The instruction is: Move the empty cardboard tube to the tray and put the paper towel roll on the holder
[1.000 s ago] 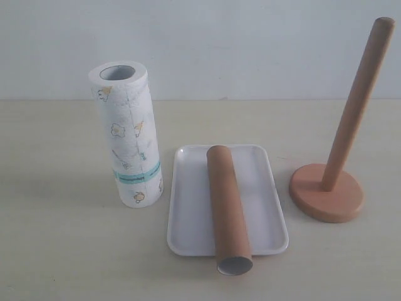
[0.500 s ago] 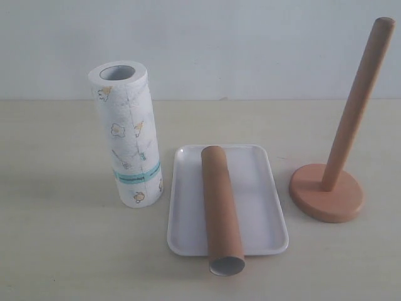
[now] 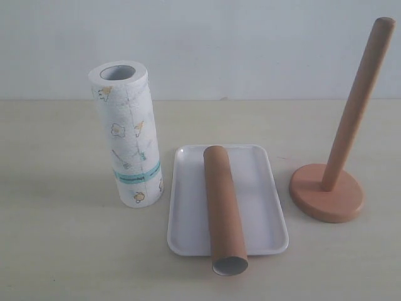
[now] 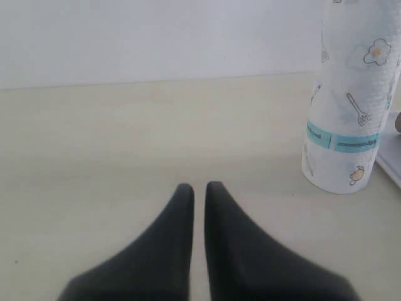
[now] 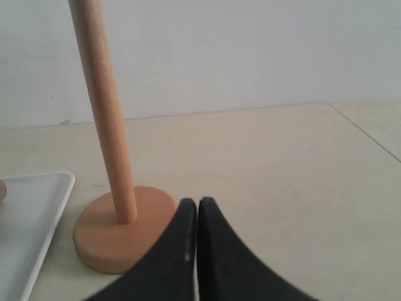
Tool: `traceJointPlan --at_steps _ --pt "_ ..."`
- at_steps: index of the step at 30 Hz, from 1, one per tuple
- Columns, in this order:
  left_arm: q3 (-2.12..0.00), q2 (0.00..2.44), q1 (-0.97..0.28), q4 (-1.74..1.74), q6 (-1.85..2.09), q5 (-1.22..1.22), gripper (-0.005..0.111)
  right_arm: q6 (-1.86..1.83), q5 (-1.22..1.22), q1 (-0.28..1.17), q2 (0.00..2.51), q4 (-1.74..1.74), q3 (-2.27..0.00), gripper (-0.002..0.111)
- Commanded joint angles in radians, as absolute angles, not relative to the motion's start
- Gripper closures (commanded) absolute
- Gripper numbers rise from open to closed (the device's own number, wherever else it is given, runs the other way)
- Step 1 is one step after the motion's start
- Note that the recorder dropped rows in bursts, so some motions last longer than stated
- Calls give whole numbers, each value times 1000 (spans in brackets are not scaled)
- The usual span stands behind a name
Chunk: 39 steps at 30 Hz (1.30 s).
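Well, got empty cardboard tube (image 3: 224,213) lying along the tray (image 3: 257,188), paper towel roll (image 3: 128,138) upright on counter (image 3: 62,251) — core up for the bare holder (image 3: 326,200). Got left pincer (image 4: 199,185) and right pincer (image 5: 197,200) pressed together, empty.

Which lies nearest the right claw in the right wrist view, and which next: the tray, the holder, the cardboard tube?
From the right claw:
1. holder, its base right beside the claw tips.
2. tray, left of the holder's base.
3. cardboard tube, only a sliver showing, on the tray past its near rim.
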<state>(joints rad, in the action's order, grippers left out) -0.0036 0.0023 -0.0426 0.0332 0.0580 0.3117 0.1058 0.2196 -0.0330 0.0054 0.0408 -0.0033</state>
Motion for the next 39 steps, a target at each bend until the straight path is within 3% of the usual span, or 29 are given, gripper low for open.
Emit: traceJointPlan --at_steps 1,5,39 --pt "0 0 -39 43 63 306 101 57 236 -38 0 26 0 108" --pt "0 0 -39 43 63 306 101 -19 328 -38 0 -34 0 108" --pt "0 0 -39 23 71 300 101 -15 335 -38 0 -34 0 108"
